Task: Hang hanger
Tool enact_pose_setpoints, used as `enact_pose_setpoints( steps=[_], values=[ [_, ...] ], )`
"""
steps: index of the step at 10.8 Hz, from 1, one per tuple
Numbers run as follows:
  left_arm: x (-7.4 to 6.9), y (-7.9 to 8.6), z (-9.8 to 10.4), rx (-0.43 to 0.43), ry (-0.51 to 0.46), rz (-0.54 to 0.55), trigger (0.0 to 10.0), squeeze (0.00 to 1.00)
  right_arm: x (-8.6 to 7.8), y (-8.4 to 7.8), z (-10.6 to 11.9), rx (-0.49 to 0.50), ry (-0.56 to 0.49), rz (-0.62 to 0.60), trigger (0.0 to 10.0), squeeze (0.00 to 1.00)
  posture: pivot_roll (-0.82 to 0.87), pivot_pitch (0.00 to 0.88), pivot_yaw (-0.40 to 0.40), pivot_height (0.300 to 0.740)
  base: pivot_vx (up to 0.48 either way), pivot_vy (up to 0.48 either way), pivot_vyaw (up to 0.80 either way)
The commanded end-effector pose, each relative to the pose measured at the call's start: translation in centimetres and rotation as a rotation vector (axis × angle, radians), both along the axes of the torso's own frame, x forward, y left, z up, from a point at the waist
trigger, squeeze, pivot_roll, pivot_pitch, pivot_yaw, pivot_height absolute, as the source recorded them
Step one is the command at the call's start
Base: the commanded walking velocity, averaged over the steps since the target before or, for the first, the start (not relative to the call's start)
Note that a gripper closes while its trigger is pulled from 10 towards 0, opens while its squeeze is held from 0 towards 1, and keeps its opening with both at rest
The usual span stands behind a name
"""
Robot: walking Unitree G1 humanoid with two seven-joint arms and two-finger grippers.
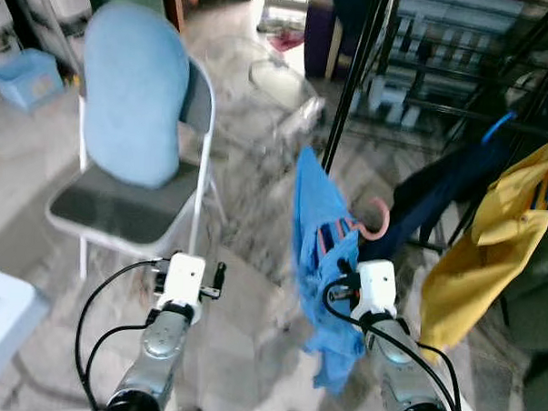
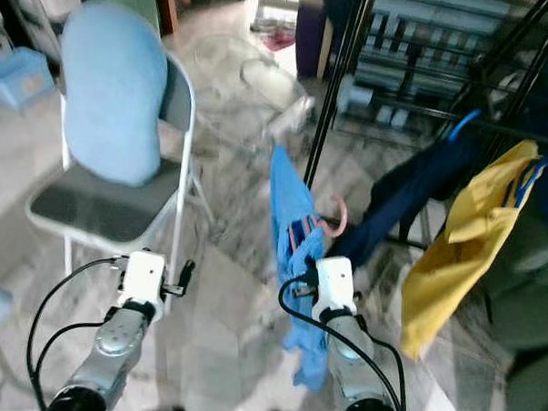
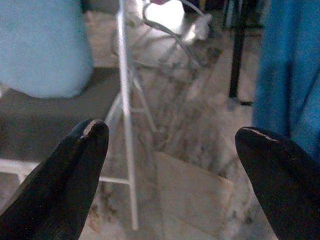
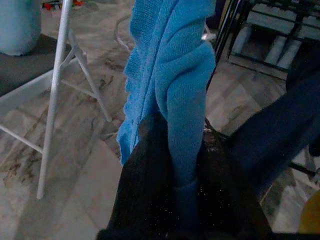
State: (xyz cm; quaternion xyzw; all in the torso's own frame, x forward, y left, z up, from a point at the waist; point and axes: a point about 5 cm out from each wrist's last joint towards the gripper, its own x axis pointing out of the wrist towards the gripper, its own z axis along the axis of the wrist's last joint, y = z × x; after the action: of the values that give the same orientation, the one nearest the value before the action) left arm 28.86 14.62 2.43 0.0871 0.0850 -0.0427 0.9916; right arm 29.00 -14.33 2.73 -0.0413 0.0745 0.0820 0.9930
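Right wrist view: right gripper (image 4: 176,165) clamps knitted blue garment (image 4: 175,75); left wrist view: left gripper (image 3: 170,150) spread apart.

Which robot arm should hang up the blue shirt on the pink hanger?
Probably the right. The right gripper already pinches the blue shirt on its pink hanger, next to the black rack. The left gripper is open and holds nothing, nearer the chair.
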Motion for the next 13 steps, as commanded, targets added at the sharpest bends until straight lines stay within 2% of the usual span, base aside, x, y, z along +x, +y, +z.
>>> enact_pose_setpoints(
  steps=[1, 4, 7, 10, 13],
  values=[
    [-0.1, 0.0, -0.4, 0.001, 0.017, 0.007, 10.0, 0.00, 0.4, -0.2, 0.4, 0.009, -0.027, -0.016, 0.0, 0.00, 0.02, 0.000, -0.027, 0.740, 0.000, 0.000, 0.00],
    [0.8, -1.2, -0.2, -0.001, 0.021, -0.030, 10.0, 0.00, 1.0, 0.0, 1.0, -0.001, -0.045, -0.002, 0.0, 0.00, 0.00, 0.000, -0.044, 0.740, 0.000, 0.000, 0.00],
    [0.3, -0.4, -0.7, -0.014, 0.028, 0.026, 10.0, 0.00, 0.4, -1.2, 0.6, -0.011, -0.045, -0.025, 0.0, 0.00, -0.02, 0.000, -0.059, 0.740, 0.000, 0.000, 0.00],
    [0.3, -0.5, -0.7, -0.014, 0.021, 0.018, 10.0, 0.00, 0.1, -1.6, 0.4, -0.031, -0.043, -0.026, 0.0, 0.00, -0.03, 0.025, -0.051, 0.740, 0.000, 0.000, 0.00],
    [0.5, -0.6, -0.6, -0.011, 0.021, 0.003, 10.0, 0.00, 0.0, -2.9, 0.7, -0.029, -0.057, -0.075, 0.0, 0.00, -0.04, 0.031, -0.037, 0.740, -0.080, 0.000, 0.00]
  ],
)
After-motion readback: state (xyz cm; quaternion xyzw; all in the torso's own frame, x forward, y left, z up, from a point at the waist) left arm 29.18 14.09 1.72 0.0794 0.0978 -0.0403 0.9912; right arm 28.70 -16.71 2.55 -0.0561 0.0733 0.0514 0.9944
